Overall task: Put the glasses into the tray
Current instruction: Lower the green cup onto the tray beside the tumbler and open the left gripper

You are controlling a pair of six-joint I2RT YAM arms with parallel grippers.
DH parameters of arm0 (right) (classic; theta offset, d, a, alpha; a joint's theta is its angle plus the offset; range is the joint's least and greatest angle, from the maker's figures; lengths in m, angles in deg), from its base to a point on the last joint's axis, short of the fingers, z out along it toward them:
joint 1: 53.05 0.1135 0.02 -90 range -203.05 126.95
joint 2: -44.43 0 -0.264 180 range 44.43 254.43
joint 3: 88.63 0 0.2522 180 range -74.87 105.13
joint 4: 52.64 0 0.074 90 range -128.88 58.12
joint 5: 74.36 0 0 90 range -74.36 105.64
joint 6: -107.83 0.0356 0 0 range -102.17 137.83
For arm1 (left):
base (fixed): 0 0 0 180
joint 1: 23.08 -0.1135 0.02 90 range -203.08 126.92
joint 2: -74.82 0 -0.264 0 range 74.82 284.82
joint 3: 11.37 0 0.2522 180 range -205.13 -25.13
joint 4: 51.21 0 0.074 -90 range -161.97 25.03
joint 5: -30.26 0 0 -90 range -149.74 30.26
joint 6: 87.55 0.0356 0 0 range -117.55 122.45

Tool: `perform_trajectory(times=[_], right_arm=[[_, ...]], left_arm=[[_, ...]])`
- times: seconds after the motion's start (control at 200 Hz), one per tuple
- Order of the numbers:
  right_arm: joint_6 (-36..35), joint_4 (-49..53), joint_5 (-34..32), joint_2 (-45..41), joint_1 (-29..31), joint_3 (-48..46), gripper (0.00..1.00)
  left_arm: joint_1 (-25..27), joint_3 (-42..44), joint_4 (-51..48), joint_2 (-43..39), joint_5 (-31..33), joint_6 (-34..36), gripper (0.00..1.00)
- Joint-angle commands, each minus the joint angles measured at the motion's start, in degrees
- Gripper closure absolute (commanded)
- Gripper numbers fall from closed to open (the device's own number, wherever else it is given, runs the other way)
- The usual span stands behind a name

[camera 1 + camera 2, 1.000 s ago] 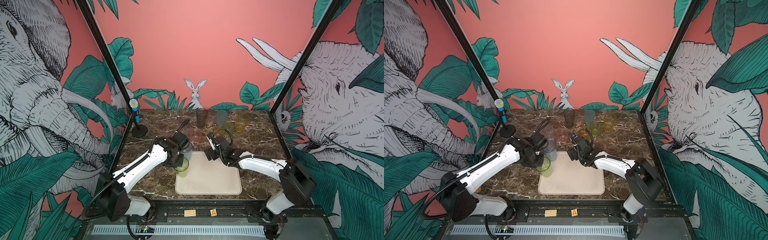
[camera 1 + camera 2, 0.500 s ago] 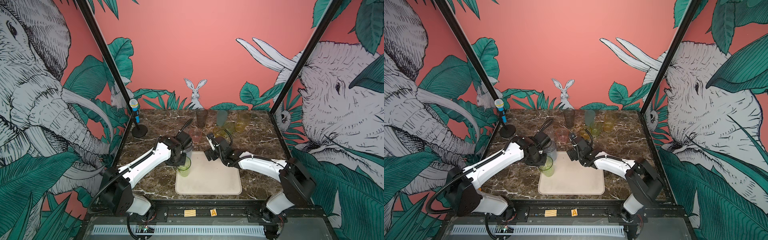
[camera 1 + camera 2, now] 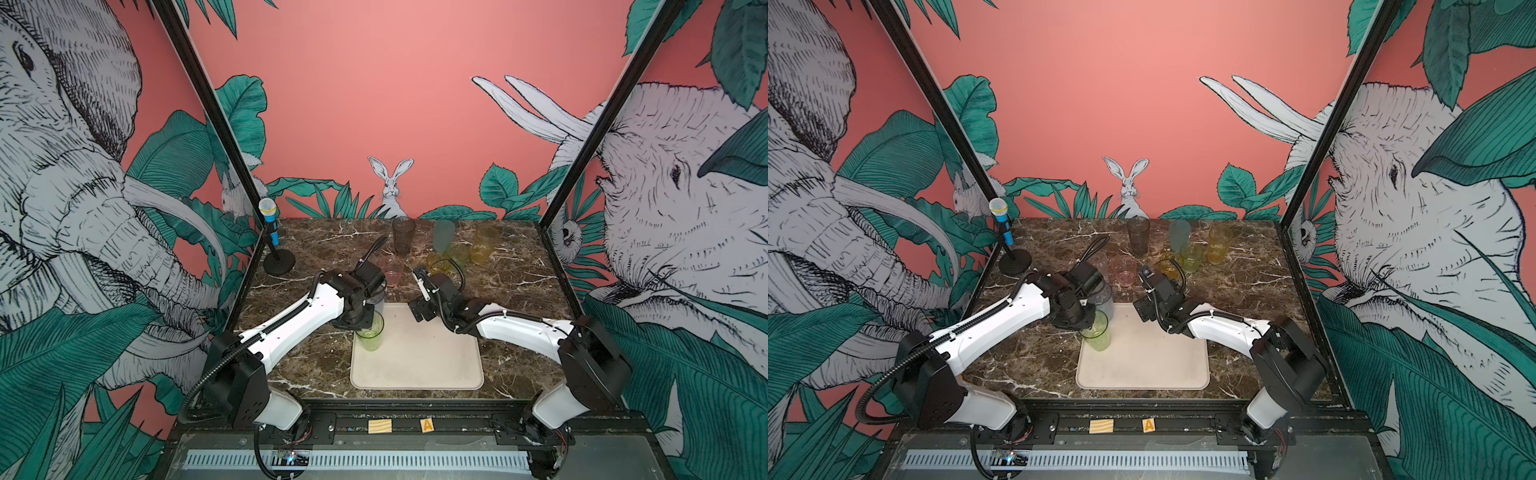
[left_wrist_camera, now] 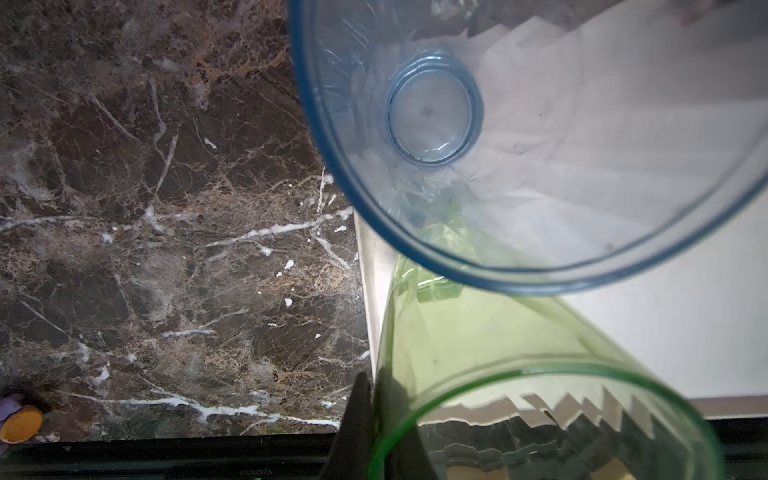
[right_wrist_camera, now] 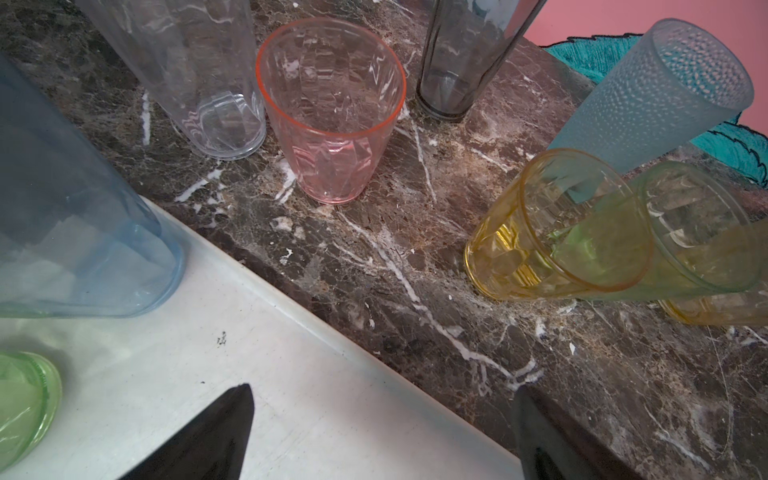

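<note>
Left wrist: left pincer (image 4: 376, 399) tight on green glass (image 4: 478, 332) in tray (image 4: 665, 332) (right pincer (image 5: 382, 399) wide)

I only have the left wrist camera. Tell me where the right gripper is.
Observer: The right gripper hangs open over the far edge of the tray, holding nothing.
Operator: Count the glasses off the tray.
Observer: Seven stand on the marble table beyond it, the pink glass among them.
Operator: Say whether the green glass is inside the tray.
Observer: In the right wrist view the green glass has its base inside the rim, beside the grey-blue glass; touchdown is unclear.
</note>
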Motion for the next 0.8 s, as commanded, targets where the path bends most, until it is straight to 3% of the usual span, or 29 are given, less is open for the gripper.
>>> perform_trajectory(times=[0.0, 0.215, 0.795], right_arm=[[-0.4, -0.7, -1.2, 0.6, 0.6, 1.4, 0.01], [-0.5, -0.7, -1.2, 0.7, 0.6, 1.5, 0.01], [-0.6, -0.6, -1.4, 0.8, 0.7, 1.5, 0.01]], left_arm=[[0.2, -1.5, 0.9, 0.8, 0.4, -1.1, 1.00], [0.2, -1.9, 1.1, 1.2, 0.6, -0.9, 0.99], [0.2, -4.4, -1.0, 1.7, 0.6, 0.7, 0.75]])
